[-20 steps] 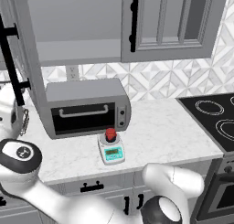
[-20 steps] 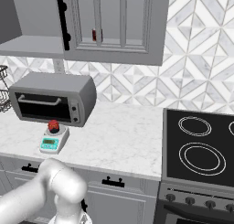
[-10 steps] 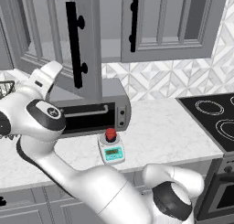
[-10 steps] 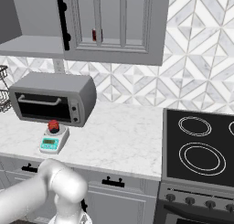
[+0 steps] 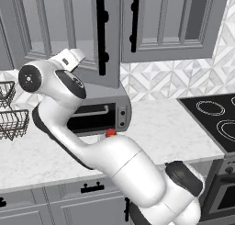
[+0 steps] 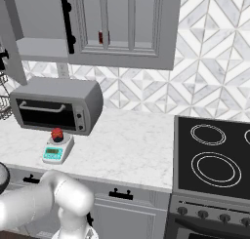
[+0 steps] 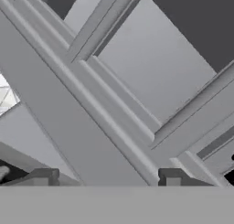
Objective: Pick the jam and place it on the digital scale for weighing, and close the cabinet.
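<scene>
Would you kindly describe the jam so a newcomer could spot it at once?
Find the grey toaster oven on the marble counter. Just in front stands a small white scale with a teal panel. The jam is the squat red-topped jar on its platter.

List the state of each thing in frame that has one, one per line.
jam: upright on the digital scale's platter, free of the gripper
digital scale: on the counter in front of the toaster oven, loaded with the jam
cabinet: left door swung partly open, right door shut
toaster oven: door shut
gripper: fingers apart, empty, close against the cabinet door panel
stove: burners bare
</scene>
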Motion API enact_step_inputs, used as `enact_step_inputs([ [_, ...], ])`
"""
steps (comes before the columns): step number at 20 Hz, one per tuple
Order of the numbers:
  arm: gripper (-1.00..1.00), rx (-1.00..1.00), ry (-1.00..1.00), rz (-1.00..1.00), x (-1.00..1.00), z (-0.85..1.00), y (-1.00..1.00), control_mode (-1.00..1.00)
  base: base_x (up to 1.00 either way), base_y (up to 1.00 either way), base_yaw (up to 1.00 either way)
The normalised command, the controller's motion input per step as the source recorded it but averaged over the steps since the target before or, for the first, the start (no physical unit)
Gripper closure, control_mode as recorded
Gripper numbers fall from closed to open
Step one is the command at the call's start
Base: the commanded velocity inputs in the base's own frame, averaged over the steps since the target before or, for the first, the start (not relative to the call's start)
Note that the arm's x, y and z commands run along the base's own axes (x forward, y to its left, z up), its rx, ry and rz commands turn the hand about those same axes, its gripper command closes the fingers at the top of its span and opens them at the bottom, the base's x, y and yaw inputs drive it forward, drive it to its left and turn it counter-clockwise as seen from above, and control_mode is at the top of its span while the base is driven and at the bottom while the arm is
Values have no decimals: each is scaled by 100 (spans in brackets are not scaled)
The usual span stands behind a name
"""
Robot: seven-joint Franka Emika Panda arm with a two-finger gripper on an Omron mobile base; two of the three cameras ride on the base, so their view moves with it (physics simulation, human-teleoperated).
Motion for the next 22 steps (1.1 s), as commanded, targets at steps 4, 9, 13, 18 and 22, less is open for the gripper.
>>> enact_step_inputs([
  [4,-100,29,0,15,90,0,-68,-100,0,0,0],
  [9,-100,27,0,18,90,0,-66,-100,0,0,0],
  [13,-100,24,0,17,81,0,-57,-100,0,0,0],
  [18,-100,17,-5,9,96,-1,-27,-100,0,0,0],
  [22,-100,10,-1,1,100,0,-1,-100,0,0,0],
])
